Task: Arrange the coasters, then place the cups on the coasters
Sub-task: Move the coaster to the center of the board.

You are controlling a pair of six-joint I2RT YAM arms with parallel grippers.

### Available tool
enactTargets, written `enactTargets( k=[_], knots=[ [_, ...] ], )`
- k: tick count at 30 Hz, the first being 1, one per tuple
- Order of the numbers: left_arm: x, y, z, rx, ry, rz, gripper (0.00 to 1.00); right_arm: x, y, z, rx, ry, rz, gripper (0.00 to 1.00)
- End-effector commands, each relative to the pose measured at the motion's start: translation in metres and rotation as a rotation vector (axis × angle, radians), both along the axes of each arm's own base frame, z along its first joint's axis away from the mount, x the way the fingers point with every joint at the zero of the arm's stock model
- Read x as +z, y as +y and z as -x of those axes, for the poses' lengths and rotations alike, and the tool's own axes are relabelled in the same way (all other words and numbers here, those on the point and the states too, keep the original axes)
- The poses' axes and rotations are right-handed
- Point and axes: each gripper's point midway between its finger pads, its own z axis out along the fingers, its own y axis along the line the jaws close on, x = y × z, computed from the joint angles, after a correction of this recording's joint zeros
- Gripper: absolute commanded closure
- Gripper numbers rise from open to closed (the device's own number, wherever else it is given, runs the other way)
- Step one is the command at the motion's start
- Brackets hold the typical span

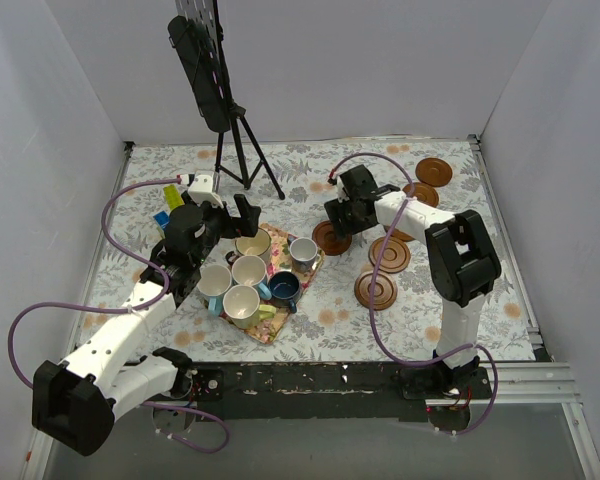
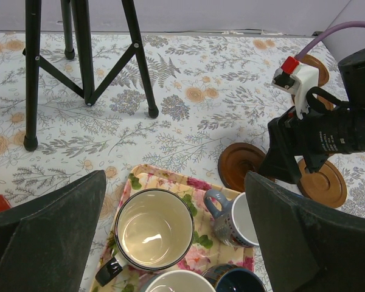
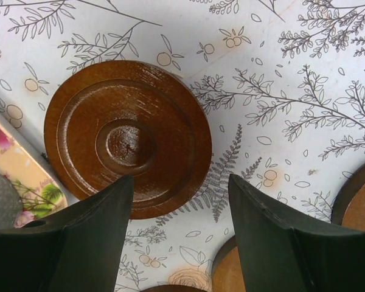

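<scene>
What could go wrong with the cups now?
The open left gripper hovers over the cream ceramic mug, close beside the grey-blue handled mug. Its fingers could knock that one on the way down. The open right gripper hangs over a round brown wooden coaster lying by the floral cloth mat. A finger might snag the mat.

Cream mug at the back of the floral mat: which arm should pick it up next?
Left, probably. The left tool hangs open over the cream mug; the right tool is open above a coaster.
</scene>
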Motion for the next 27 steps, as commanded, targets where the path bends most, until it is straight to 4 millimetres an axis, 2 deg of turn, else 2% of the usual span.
enactTargets(
  k=[1,11,15,19,23,27],
  knots=[
    [0.010,0.002,0.003,0.001,-0.031,0.001,0.02,0.005,0.006,-0.018,0.015,-0.058,-0.035,0.29],
    [0.007,0.002,0.002,0.004,-0.024,-0.002,0.02,-0.024,-0.012,-0.011,-0.011,-0.013,-0.021,0.40],
    [0.006,0.001,0.002,-0.001,-0.023,-0.002,0.02,-0.031,-0.007,-0.005,0.017,0.008,-0.053,0.40],
    [0.005,0.001,0.002,0.000,-0.021,-0.005,0.02,-0.031,-0.001,-0.007,0.012,0.009,-0.082,0.40],
    [0.003,0.001,0.001,0.000,-0.015,-0.008,0.02,-0.023,0.005,-0.013,-0.014,-0.020,-0.121,0.40],
    [0.004,0.001,0.001,-0.001,-0.018,-0.006,0.02,-0.022,0.007,-0.018,-0.021,-0.041,-0.095,0.40]
  ],
)
